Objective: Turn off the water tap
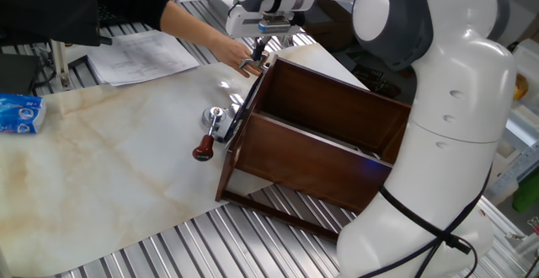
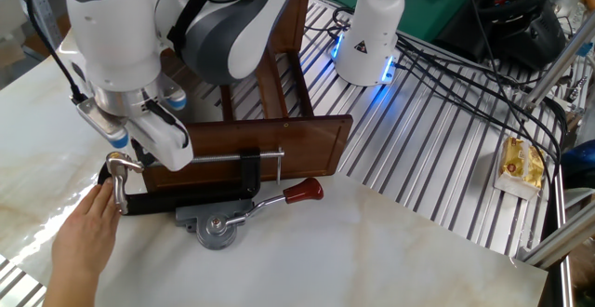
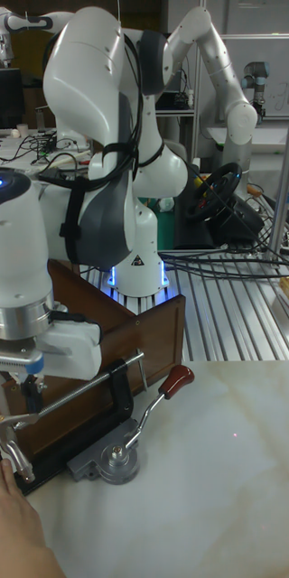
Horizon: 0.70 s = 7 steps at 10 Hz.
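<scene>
The water tap [image 2: 119,166] is a small silver fitting with a curved lever, standing at the left end of the dark wooden box [image 2: 270,140]. It also shows at the box's far corner [image 1: 255,60] and low on the left in the tall view [image 3: 7,426]. My gripper [image 2: 160,145] hangs just above and behind the tap, touching its lever. Its fingers look close together with nothing between them. It appears again over the corner [image 1: 262,40] and above the tap [image 3: 32,386]. A person's hand [image 2: 82,237] rests against the tap's base.
A black C-clamp [image 2: 247,175] lies along the box's front wall. In front lies a chrome fitting with a dark red knob [image 2: 303,192]. Papers [image 1: 143,55] and a blue packet [image 1: 18,114] lie on the marble. Cables [image 2: 446,56] and a yellow packet [image 2: 521,163] sit to the right.
</scene>
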Each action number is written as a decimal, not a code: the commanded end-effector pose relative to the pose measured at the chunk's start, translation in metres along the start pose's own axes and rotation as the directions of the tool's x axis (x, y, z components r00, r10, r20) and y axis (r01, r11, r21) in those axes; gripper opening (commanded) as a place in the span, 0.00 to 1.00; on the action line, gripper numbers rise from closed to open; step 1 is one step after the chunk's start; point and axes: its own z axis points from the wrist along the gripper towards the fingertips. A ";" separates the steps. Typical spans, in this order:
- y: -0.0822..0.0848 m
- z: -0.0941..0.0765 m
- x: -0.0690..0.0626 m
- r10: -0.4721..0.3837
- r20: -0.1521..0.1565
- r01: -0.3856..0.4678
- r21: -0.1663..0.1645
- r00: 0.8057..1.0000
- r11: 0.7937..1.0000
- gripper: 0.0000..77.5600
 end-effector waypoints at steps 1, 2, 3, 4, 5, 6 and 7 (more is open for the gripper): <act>0.000 -0.001 -0.003 0.014 0.017 -0.014 -0.001 1.000 1.000 0.00; 0.001 0.001 -0.008 0.019 0.025 -0.019 -0.003 1.000 1.000 0.00; 0.002 0.001 -0.013 0.019 0.026 -0.019 -0.001 0.999 1.000 0.00; 0.002 0.000 -0.018 0.026 0.027 -0.026 -0.001 0.999 1.000 0.00; 0.002 -0.001 -0.022 0.030 0.030 -0.030 0.000 0.999 1.000 0.00; 0.002 -0.001 -0.022 0.032 0.031 -0.032 0.002 0.999 0.999 0.00; 0.003 -0.002 -0.027 0.036 0.033 -0.036 0.009 0.999 0.999 0.00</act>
